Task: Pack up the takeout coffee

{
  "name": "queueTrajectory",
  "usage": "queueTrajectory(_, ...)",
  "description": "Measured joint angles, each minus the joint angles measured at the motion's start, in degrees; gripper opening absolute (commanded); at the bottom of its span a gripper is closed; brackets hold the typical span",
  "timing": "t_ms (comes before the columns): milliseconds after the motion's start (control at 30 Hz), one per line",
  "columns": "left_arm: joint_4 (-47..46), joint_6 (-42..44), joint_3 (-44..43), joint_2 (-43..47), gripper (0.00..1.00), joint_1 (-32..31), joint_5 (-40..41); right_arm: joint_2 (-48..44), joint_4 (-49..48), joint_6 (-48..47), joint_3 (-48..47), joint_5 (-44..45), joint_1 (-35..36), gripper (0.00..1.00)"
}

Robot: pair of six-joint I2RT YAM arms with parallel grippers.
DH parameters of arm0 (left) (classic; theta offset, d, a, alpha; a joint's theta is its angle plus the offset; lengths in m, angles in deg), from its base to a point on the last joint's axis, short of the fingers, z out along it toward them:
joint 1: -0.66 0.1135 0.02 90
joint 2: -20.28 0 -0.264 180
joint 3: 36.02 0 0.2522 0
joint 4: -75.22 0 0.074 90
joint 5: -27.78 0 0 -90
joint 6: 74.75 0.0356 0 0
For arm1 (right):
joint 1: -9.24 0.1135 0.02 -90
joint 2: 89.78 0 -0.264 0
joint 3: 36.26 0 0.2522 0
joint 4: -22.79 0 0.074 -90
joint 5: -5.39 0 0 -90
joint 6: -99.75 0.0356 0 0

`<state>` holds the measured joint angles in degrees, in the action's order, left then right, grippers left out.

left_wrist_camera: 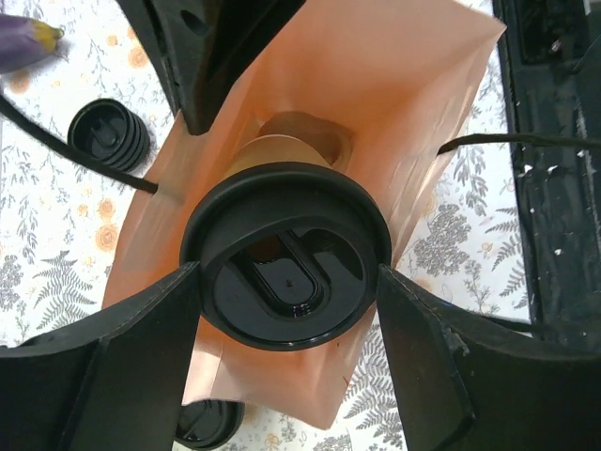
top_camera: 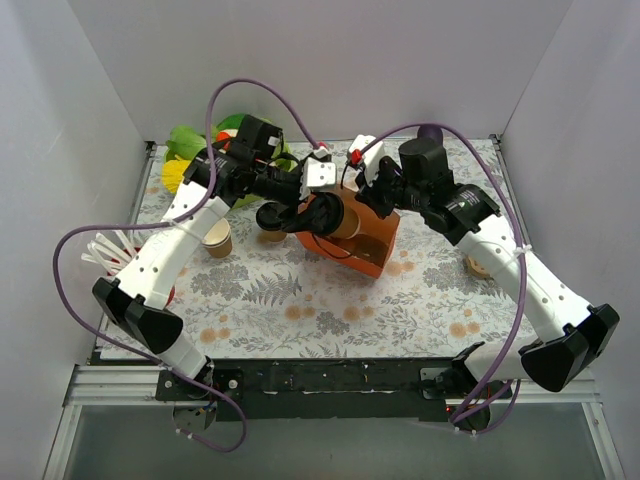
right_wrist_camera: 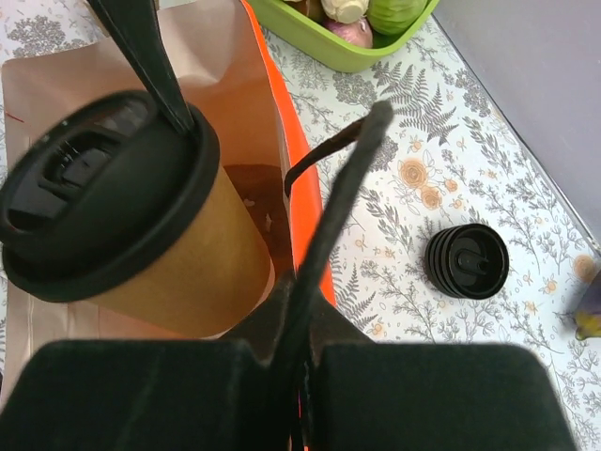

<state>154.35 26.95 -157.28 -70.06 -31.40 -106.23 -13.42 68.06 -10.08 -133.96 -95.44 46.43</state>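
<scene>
While the right gripper point(right_wrist_camera: 310, 310) is pinching the orange paper bag point(left_wrist_camera: 413, 113) rim shut-fingered to keep its mouth spread, the left gripper point(left_wrist_camera: 286, 319) is clasping a lidded takeout coffee cup point(left_wrist_camera: 286, 268) between its fingers — poising it at the opening.

Both arms have white shell links with black joints and black housings near the bases. A purple cable point(top_camera: 70, 250) loops out from the left arm point(top_camera: 165, 265) and another purple cable point(top_camera: 470, 135) arcs over the right arm point(top_camera: 520, 270). Each wrist carries a small white block. The left pincer point(left_wrist_camera: 286, 282) and right pincer point(right_wrist_camera: 305, 282) have matte black fingers.
</scene>
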Motion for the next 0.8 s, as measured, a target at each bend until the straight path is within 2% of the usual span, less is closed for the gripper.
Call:
queueTrajectory(300,-1.6,-0.7,1.6,-2.8,0.00,-5.2,11.7,-0.8,0.4,0.2,0.2,4.5,2.1,0.01)
queueTrajectory(633,-17.2,-5.2,18.0,5.4,0.00,-7.9,22.2,-2.3,3.1,3.3,3.5,10.3,4.9,0.01)
queueTrajectory(800,-21.7,-4.1,25.4,9.7,0.00,-9.7,23.9,-2.4,-0.5,7.1,4.2,13.4,5.2,0.01)
